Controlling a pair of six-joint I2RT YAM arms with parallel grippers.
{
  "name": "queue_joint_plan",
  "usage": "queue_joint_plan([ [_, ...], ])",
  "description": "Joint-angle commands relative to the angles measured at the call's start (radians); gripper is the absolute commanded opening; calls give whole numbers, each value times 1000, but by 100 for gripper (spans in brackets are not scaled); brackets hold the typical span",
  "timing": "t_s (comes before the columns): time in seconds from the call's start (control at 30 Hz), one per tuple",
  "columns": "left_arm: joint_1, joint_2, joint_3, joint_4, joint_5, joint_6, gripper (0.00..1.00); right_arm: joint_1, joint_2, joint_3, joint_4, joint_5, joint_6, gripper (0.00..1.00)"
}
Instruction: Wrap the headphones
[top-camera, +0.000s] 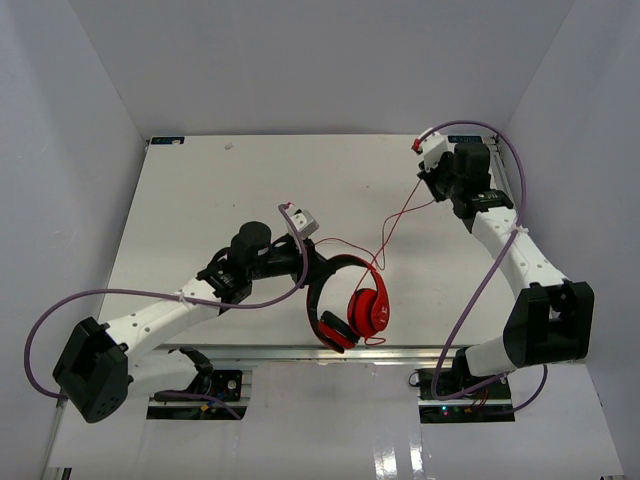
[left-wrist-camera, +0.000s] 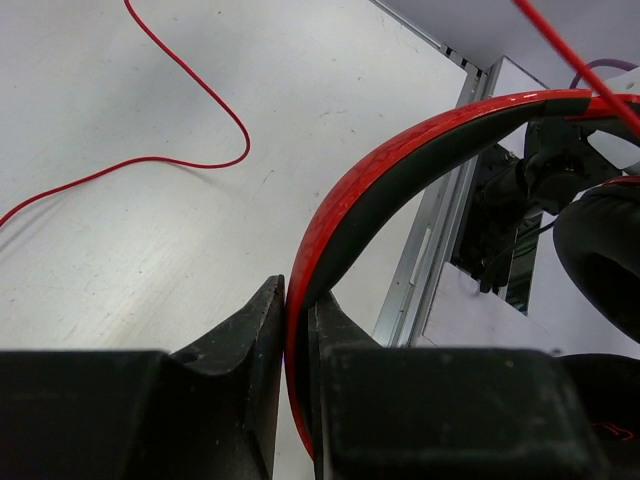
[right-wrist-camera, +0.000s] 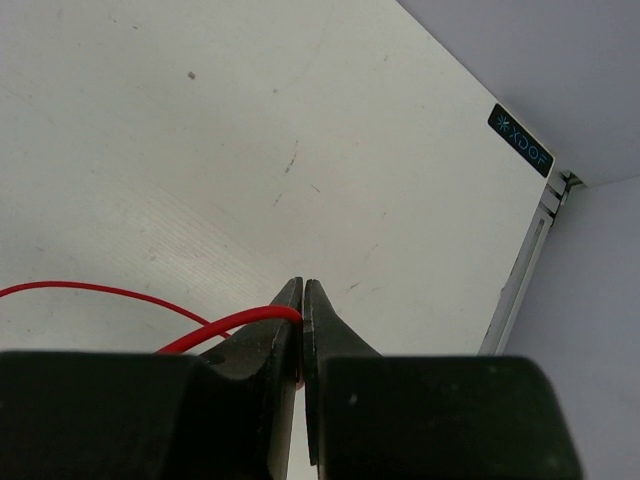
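The red headphones are near the table's front edge, their ear cups below a black-and-red headband. My left gripper is shut on the headband; in the left wrist view its tips clamp the red-and-black band, which arcs up to the right. The thin red cord runs from the headphones up to my right gripper at the far right. In the right wrist view the right gripper is shut on the cord, above the table. A slack loop of cord lies on the table.
The white table has a metal rail along its front edge, just below the headphones. Grey walls enclose the back and sides. Thick purple robot cables loop beside each arm. A dark sticker marks a far corner.
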Motion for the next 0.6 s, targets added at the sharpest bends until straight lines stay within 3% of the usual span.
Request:
queue_joint_plan([
  [0.0, -4, -61, 54, 5, 10, -18, 0, -11, -38, -36, 39, -55, 41, 8],
  [0.3, -5, -63, 148, 74, -39, -110, 0, -12, -40, -120, 39, -259, 113, 8],
  [0.57, -6, -12, 317, 112, -214, -256, 0, -9, -33, -154, 96, -697, 251, 8],
])
